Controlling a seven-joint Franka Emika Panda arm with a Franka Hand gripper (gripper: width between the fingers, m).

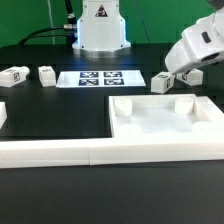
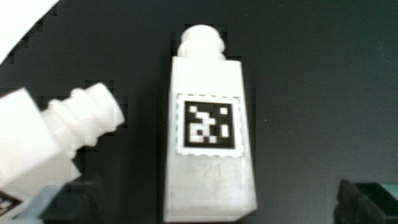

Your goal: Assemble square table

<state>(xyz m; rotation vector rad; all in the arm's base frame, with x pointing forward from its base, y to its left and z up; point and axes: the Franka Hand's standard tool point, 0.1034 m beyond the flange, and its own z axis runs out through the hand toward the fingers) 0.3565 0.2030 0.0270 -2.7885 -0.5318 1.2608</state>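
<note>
Fingers [image 2: 374, 198] stand spread wide, gripping nothing. In the wrist view a blocky white plastic leg [image 2: 210, 130] with a round peg at one end and a black-and-white tag lies between them on the matte black table [image 1: 60, 115]. The smooth white slab [image 1: 165, 125], square with raised corner sockets, lies flat at the exterior view's right, a second leg [image 1: 15, 75] at upper left.

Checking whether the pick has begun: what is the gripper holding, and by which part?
Nothing is held. The gripper hangs open over a white tagged table leg, not touching it.
</note>
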